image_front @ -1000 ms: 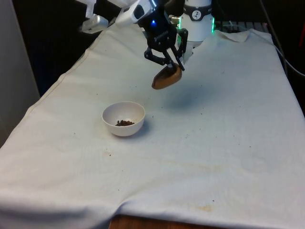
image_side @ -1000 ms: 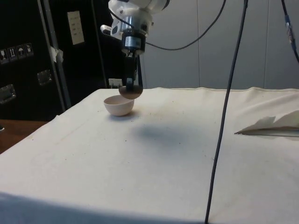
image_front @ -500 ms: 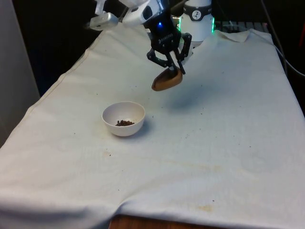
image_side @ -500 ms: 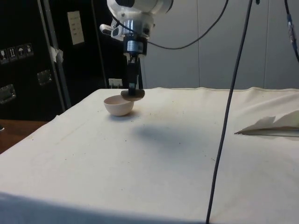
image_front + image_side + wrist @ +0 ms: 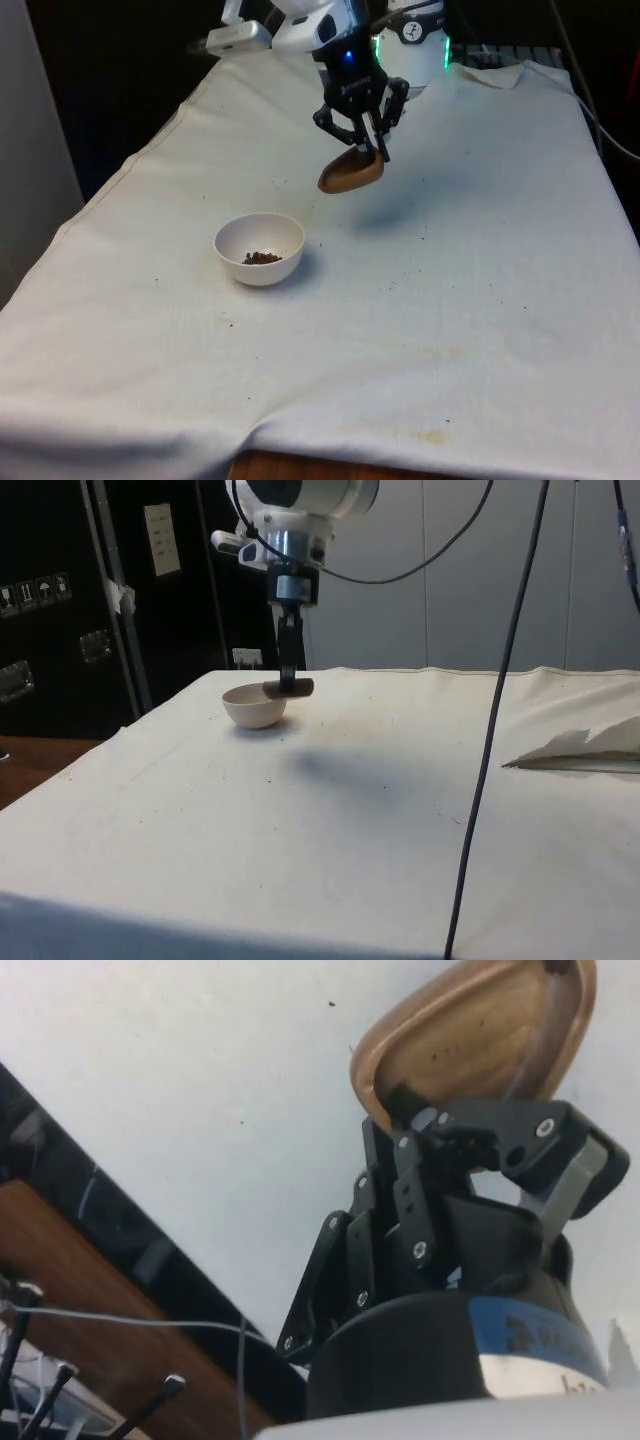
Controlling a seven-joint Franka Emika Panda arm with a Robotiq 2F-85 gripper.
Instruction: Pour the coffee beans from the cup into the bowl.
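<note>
My gripper (image 5: 368, 152) hangs above the table, shut on the rim of a brown cup (image 5: 351, 172). In the side view the cup (image 5: 289, 687) lies nearly level under the gripper (image 5: 289, 681). Its hollow inside (image 5: 480, 1025) looks empty apart from a speck or two, with the gripper (image 5: 425, 1110) clamped on its rim. A white bowl (image 5: 259, 248) stands on the cloth towards the front view's left of the cup and nearer the camera. A small heap of coffee beans (image 5: 262, 257) lies in its bottom. In the side view the bowl (image 5: 253, 706) sits just behind the cup.
A few loose beans and crumbs (image 5: 228, 321) dot the white cloth (image 5: 450, 300) near the bowl. Folded cloth (image 5: 585, 748) lies at the side view's right, and a black cable (image 5: 490, 730) hangs in front of that camera.
The gripper has turned at the wrist and the cup has rotated back towards level. The arm has shifted slightly towards the front view's right. The bowl has not moved.
</note>
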